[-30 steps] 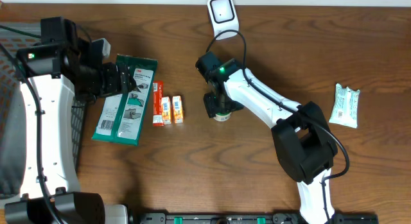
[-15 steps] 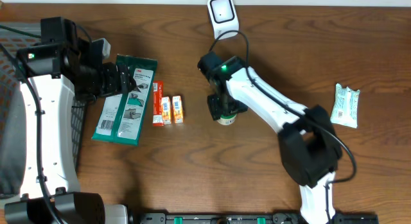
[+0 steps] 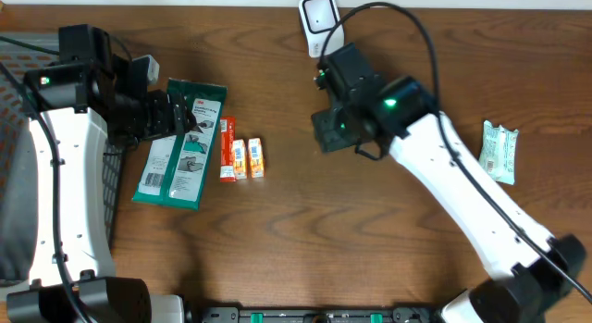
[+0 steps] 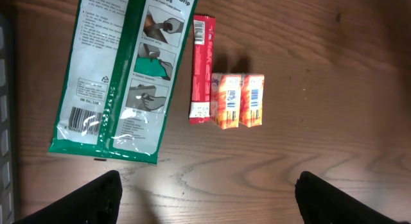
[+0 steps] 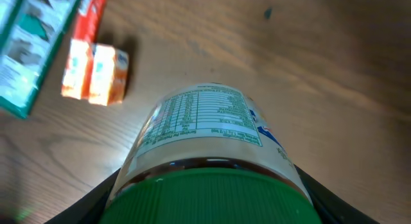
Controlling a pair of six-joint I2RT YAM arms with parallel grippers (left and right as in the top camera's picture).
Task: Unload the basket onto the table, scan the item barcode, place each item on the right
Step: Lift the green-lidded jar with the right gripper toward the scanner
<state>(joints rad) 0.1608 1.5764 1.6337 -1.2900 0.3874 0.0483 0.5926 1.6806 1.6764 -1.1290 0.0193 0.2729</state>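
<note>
My right gripper (image 5: 209, 197) grips the jar (image 5: 204, 124) by its green lid, apparently lifted, just near of the scanner (image 3: 319, 16) (barcode not visible to me). Pickup looks done and the scan remains. My left gripper (image 4: 209, 199) hangs wide open, empty, over the green packet (image 4: 119, 70) at left.

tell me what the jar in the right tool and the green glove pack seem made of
Jar: see-through wall, so clear plastic or glass, can't tell which; ribbed green lid, likely plastic.
Glove pack: glossy plastic film, by its sheen and wrinkles.
</note>
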